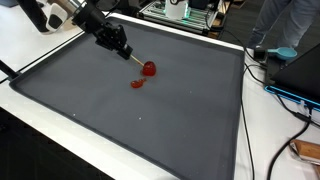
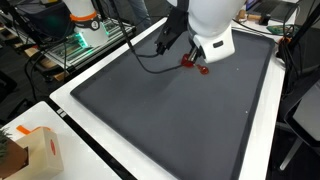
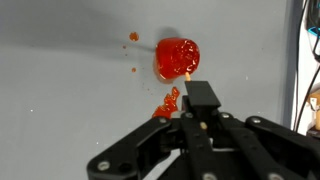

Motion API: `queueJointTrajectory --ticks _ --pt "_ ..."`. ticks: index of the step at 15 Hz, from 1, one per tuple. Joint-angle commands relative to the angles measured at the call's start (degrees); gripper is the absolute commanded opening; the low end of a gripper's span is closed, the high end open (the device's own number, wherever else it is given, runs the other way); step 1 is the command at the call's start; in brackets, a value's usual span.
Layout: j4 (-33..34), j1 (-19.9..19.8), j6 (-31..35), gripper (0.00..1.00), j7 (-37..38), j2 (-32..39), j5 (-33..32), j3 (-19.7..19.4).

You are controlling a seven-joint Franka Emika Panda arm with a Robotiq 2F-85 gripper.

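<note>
One glossy red blob [image 3: 178,57] lies on the dark grey mat [image 1: 150,120] that covers most of the white desk [image 1: 45,50]. In an exterior view the blob [image 1: 148,68] sits in the far half of the mat, well away from every edge. Just beside it, on the near side, is a smaller red smear [image 1: 137,84]. The wrist view shows this smear [image 3: 168,103] as a string of little splashes between the blob and the gripper [image 3: 200,118], and a few tiny red specks [image 3: 133,38] are scattered off to the other side of the blob. The gripper [image 1: 122,50] hangs tilted over the mat, its fingers clenched on a slim tool [image 1: 134,61]. The tool's pale shaft slants down from the fingers, and its tip touches or nearly touches the blob; the frames are too small to tell which. In the wrist view the tool [image 3: 200,95] appears as a thin, pale stick poking out past the dark fingertips and pointing towards the blob. In an exterior view the large white arm [image 2: 212,25] hides the gripper, and only some red shows under its lower edge. A cardboard box [image 2: 35,152] stands on the desk off the near corner of the mat [image 2: 170,120], and black cables [image 1: 272,108] trail off the desk past the mat's side edge.
</note>
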Motion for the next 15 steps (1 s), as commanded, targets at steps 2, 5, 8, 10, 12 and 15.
queueJointTrajectory --ticks 2,5,8,10,12,15 --pt "1.2 -0.13 -1.45 0.03 2.2 -1.87 0.48 -0.39" --pt "1.81 0.33 -0.94 0.03 3.16 -3.3 -0.2 -0.67" --pt "2.14 0.86 -0.5 0.03 4.0 -4.91 -0.9 -0.95" --pt "2.26 1.34 -0.17 0.03 4.7 -5.94 -1.49 -1.15" --pt "2.09 1.84 0.14 0.03 5.29 -6.97 -2.03 -1.34" --pt "1.54 2.72 0.06 0.03 6.05 -8.61 -3.16 -1.59"
